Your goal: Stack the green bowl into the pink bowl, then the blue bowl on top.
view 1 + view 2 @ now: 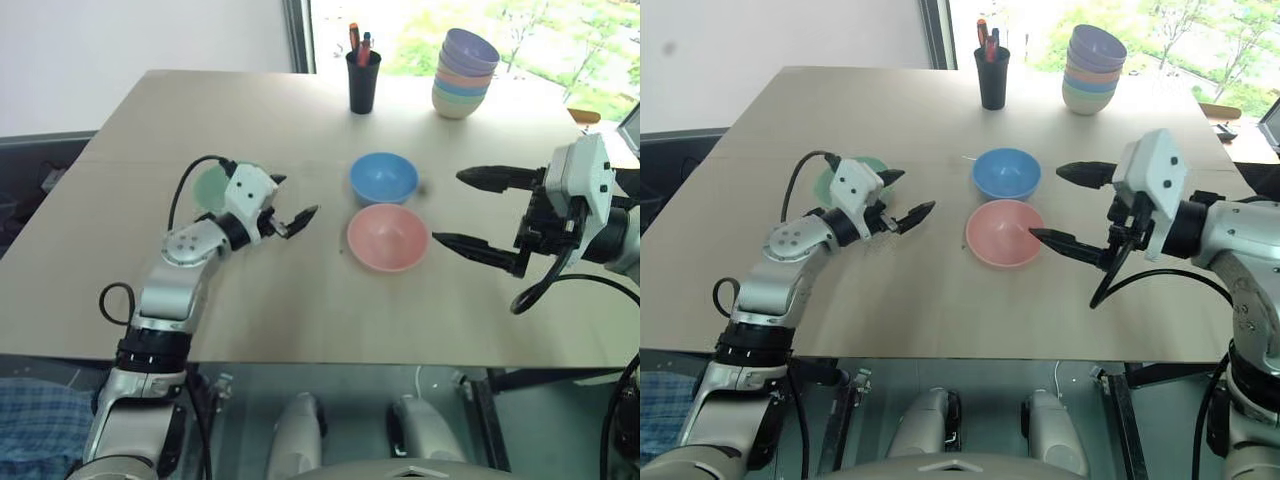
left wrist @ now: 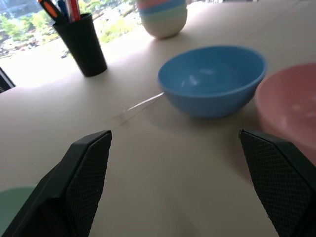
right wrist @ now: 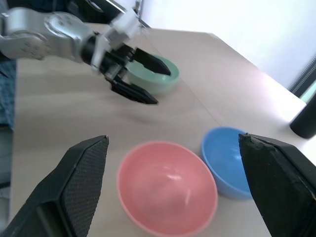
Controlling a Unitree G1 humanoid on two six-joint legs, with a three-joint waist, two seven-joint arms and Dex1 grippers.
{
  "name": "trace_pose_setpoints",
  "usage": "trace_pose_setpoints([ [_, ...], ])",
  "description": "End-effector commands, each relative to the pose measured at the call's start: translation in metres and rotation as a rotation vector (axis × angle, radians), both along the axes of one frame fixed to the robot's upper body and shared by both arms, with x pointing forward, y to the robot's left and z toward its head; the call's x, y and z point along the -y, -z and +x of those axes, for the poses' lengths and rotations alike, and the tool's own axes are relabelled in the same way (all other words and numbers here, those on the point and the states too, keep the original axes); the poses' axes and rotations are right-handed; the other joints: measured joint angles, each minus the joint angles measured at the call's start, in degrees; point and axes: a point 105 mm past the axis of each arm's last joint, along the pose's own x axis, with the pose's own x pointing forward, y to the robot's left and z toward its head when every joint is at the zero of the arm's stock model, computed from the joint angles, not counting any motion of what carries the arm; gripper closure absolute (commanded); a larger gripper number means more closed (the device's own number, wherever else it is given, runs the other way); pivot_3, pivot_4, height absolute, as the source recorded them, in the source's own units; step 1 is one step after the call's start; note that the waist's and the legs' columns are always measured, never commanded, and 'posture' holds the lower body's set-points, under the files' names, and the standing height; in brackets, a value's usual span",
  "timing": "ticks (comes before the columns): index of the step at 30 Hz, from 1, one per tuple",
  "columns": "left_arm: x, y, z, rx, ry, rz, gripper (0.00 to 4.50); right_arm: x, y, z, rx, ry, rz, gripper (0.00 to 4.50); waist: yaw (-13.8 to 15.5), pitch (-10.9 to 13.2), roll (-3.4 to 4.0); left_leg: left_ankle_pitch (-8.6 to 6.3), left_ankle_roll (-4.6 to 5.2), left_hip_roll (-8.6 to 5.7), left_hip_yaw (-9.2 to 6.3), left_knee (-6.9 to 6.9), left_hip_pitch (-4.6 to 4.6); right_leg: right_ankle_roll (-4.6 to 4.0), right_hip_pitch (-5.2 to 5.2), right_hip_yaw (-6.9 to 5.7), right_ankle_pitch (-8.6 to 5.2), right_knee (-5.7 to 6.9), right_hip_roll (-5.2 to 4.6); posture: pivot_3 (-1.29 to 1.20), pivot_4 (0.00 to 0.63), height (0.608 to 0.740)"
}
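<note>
Three small smooth plastic bowls on the pale table [image 1: 120,200], none nested yet: green bowl [image 3: 157,77] beside the left gripper [image 1: 902,198], pink bowl [image 1: 388,237] at centre, blue bowl [image 1: 384,178] just behind it. Likely light, rigid, slick — best pinched at the thin rim, one finger inside. Both grippers wide apart and empty — right gripper [image 1: 468,210] hovering near the pink bowl.
</note>
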Motion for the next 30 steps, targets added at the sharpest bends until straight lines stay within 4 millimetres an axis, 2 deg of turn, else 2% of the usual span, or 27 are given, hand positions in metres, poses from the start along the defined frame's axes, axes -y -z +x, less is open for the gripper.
trace_pose_setpoints([
  [1,-0.003,-0.012,0.006,0.05,-0.043,0.066,0.11,0.0,-0.009,-0.009,0.028,-0.026,0.009,0.06,0.1,0.0,-0.02,0.0,0.0,0.0,0.02,0.0,0.0,0.0,0.0,0.0,0.0,0.0,-0.01,0.0,0.15,0.74],
  [5,-0.009,-0.013,0.01,0.087,-0.09,0.165,0.11,0.001,-0.007,-0.008,0.022,-0.02,-0.005,0.06,0.1,0.1,-0.08,0.0,0.0,-0.01,0.0,0.02,-0.01,0.01,0.0,-0.01,0.0,0.01,-0.02,0.0,0.15,0.74],
  [15,-0.051,0.002,0.014,0.008,-0.282,0.266,0.11,0.005,-0.002,-0.004,0.033,-0.003,-0.038,0.06,0.0,0.1,-0.11,0.0,0.0,0.0,0.0,0.02,-0.01,0.01,0.0,-0.01,0.0,0.02,-0.02,0.0,0.15,0.74],
  [17,-0.062,0.008,0.013,-0.027,-0.318,0.287,0.11,0.005,-0.001,-0.004,0.034,0.0,-0.04,0.06,0.0,0.1,-0.12,0.0,0.0,0.0,-0.01,0.02,0.0,0.01,0.0,-0.01,0.0,0.02,-0.02,0.0,0.15,0.74],
  [20,-0.075,0.027,0.01,-0.114,-0.351,0.319,0.11,0.005,0.002,-0.005,0.035,0.005,-0.05,0.06,-0.1,0.1,-0.11,0.0,0.01,0.0,0.0,0.02,0.0,0.01,-0.01,-0.01,0.0,0.02,-0.02,0.0,0.15,0.74],
  [24,-0.078,0.04,0.008,-0.171,-0.348,0.334,0.11,0.004,0.004,-0.005,0.043,0.001,-0.062,0.06,0.0,0.1,-0.14,0.0,0.01,0.01,-0.01,0.02,0.0,0.01,-0.01,-0.02,0.0,0.03,-0.02,0.0,0.15,0.74],
  [27,-0.078,0.042,0.009,-0.177,-0.347,0.338,0.11,0.004,0.003,-0.005,0.047,0.001,-0.059,0.06,0.0,0.1,-0.14,0.0,0.0,0.0,-0.01,0.04,0.0,0.01,0.0,-0.02,0.0,0.04,-0.03,0.0,0.15,0.74],
  [28,-0.078,0.041,0.009,-0.173,-0.346,0.337,0.53,0.004,0.003,-0.005,0.048,0.003,-0.06,0.0,0.0,0.1,-0.14,0.0,0.01,0.01,-0.01,0.04,0.01,0.01,0.0,-0.02,0.0,0.04,-0.03,0.0,0.15,0.74],
  [29,-0.077,0.041,0.01,-0.167,-0.345,0.337,0.67,0.004,0.003,-0.005,0.048,0.004,-0.061,0.0,0.0,0.1,-0.14,0.0,0.01,0.0,-0.01,0.04,0.01,0.01,0.0,-0.02,0.0,0.04,-0.03,0.0,0.15,0.74],
  [30,-0.077,0.04,0.011,-0.162,-0.345,0.337,1.02,0.004,0.003,-0.004,0.048,0.005,-0.061,0.0,0.0,0.1,-0.14,0.0,0.01,0.01,-0.01,0.04,0.01,0.01,0.0,-0.02,0.0,0.04,-0.03,0.0,0.15,0.74],
])
